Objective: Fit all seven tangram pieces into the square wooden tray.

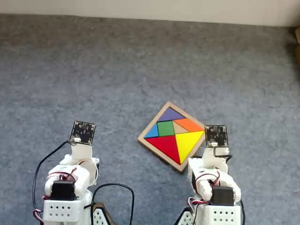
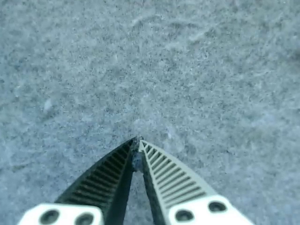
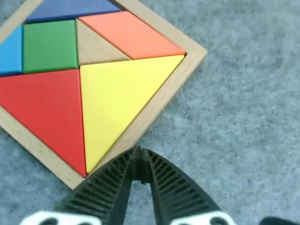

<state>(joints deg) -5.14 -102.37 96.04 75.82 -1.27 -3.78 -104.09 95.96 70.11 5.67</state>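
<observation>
Found tray lying flat on table, turned corner-on to both arms, nearer the right one. Counted seven inside, edge to edge with no bare floor between: red triangle, yellow triangle, green square, blue triangle, purple piece, orange piece, tan triangle. Judged the fitting done on that evidence.

Found left gripper with tips pressed together on nothing, over bare table well apart from tray. Judged parked, nothing being left to fetch. Found right gripper likewise closed and empty, tips just beside tray's near rim, close to yellow triangle's sharp corner. Judged drawn back and clear of the work.

Could not confirm flush seating of any piece from these angles. Noted blue triangle, purple piece and tray's far corners cut off in right wrist view.
</observation>
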